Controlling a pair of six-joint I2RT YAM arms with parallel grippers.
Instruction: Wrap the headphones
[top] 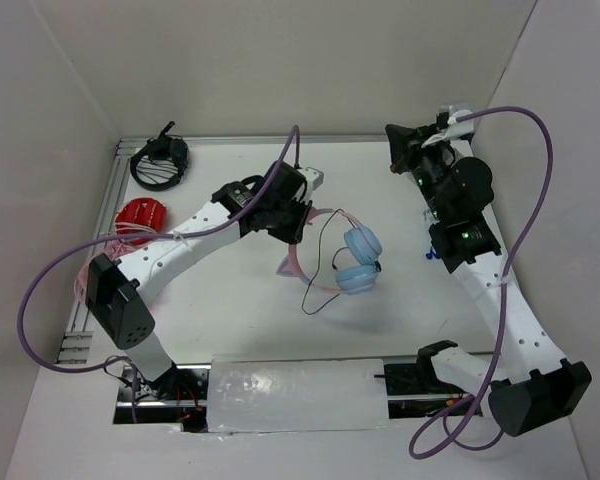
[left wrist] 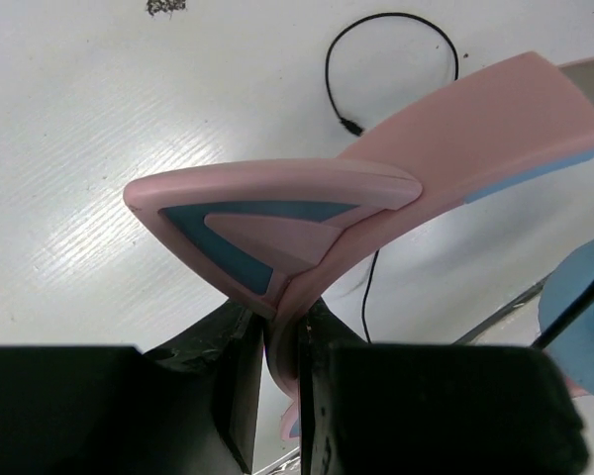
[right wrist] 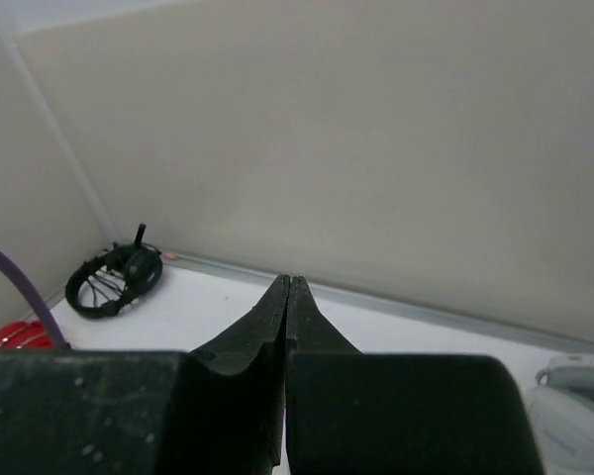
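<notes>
The headphones (top: 360, 260) sit at the table's middle, with a thin pink cat-eared headband (top: 296, 264) and two light blue ear cups. My left gripper (top: 298, 228) is shut on the headband at its far left part. In the left wrist view the pink band (left wrist: 445, 129) runs between my fingers (left wrist: 240, 376) just below a cat ear (left wrist: 267, 223), and an ear cup (left wrist: 584, 317) shows at the right. The thin black cable (top: 323, 262) hangs from the cups and ends loose on the table (left wrist: 391, 30). My right gripper (right wrist: 289, 287) is shut and empty, raised at the back right (top: 395, 135).
Black headphones (top: 160, 160) lie in the back left corner, also in the right wrist view (right wrist: 114, 277). A red object (top: 140, 215) lies beside the left arm. A clear plastic sheet (top: 295, 395) covers the near edge. White walls enclose the table.
</notes>
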